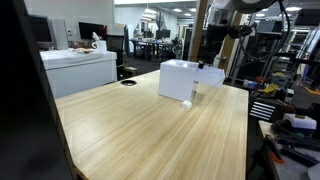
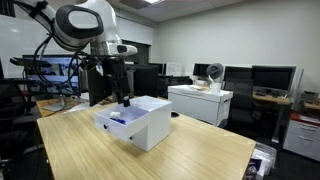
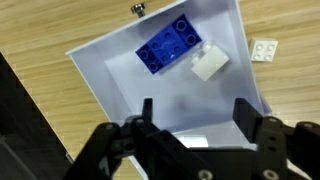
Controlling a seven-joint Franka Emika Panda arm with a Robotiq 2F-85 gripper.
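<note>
The pincer (image 3: 195, 122) hung over an open white box (image 3: 100, 70), its jaws spread wide with nothing between them; the wrist view looked straight down past both fingers (image 3: 147, 115) into the box. On the box's floor lay a blue brick (image 3: 170, 47), studs up, and a white block (image 3: 210, 64) lay just beside it, touching or nearly touching one of its corners. Both sat toward the side of the box away from the pincer, clear of the fingers. Outside the box, just beside its wall, a small white plate (image 3: 265, 48) lay flat on the bench (image 3: 40, 25). In both exterior views the box (image 1: 180, 78) (image 2: 140, 120) stood on the wooden bench (image 1: 150, 130) (image 2: 90, 150), nearer its far edge than its near one in an exterior view (image 1: 180, 78), and the arm (image 2: 100, 45) came down from above so that the pincer (image 1: 207, 62) (image 2: 124, 98) stood close over the box's open top.
</note>
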